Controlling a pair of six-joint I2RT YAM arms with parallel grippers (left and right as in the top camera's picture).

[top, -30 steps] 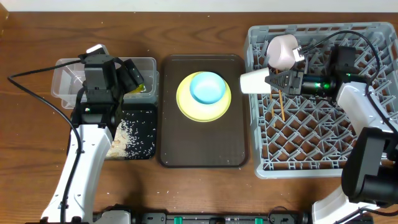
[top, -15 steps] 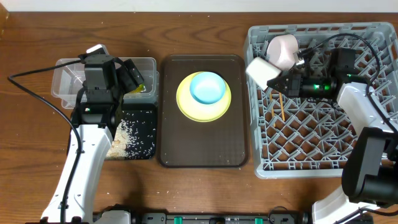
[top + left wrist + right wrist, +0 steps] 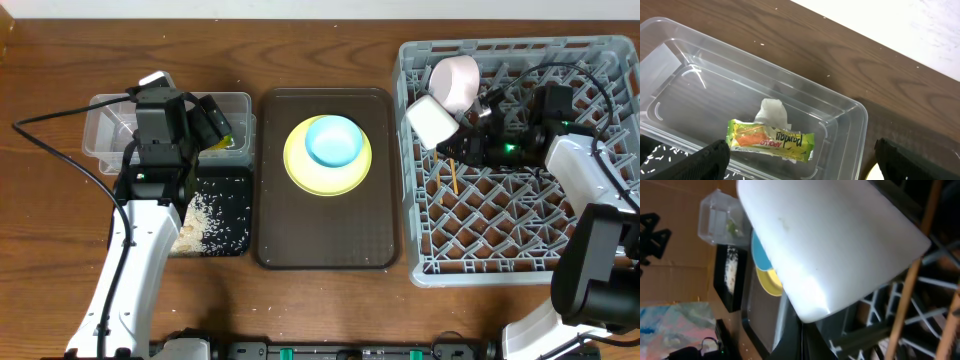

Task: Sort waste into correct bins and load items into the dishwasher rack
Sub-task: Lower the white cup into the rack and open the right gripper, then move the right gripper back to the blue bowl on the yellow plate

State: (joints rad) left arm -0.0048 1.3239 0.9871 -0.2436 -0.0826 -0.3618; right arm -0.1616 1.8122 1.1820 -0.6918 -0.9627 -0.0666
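The step in hand is loading the white cup [image 3: 432, 120] into the rack [image 3: 412, 230]. The right gripper [image 3: 457, 140] has its jaws pinched together on the cup's wall and holds it tilted in the rack's far left corner. The cup is just beside the pink bowl [image 3: 455, 82] already lying there; whether the two touch I cannot tell. The chopsticks [image 3: 452, 178] lie on the lattice floor below the gripper. As I judge it, the next move calls for opening the jaws and letting go of the cup in the rack. The waste looks sorted: the tissue [image 3: 772, 111] and snack wrapper [image 3: 771, 140] lie in the clear tub [image 3: 850, 107], and the rice [image 3: 212, 220] is in the black tray [image 3: 235, 180]. The left gripper [image 3: 212, 122] hovers over the tub with its jaws wide apart and nothing between them. The plate [image 3: 300, 170], with the blue bowl [image 3: 333, 140] on it, sits on the brown tray [image 3: 325, 235] and is yet to be loaded. That is probably the bulk of what remains.
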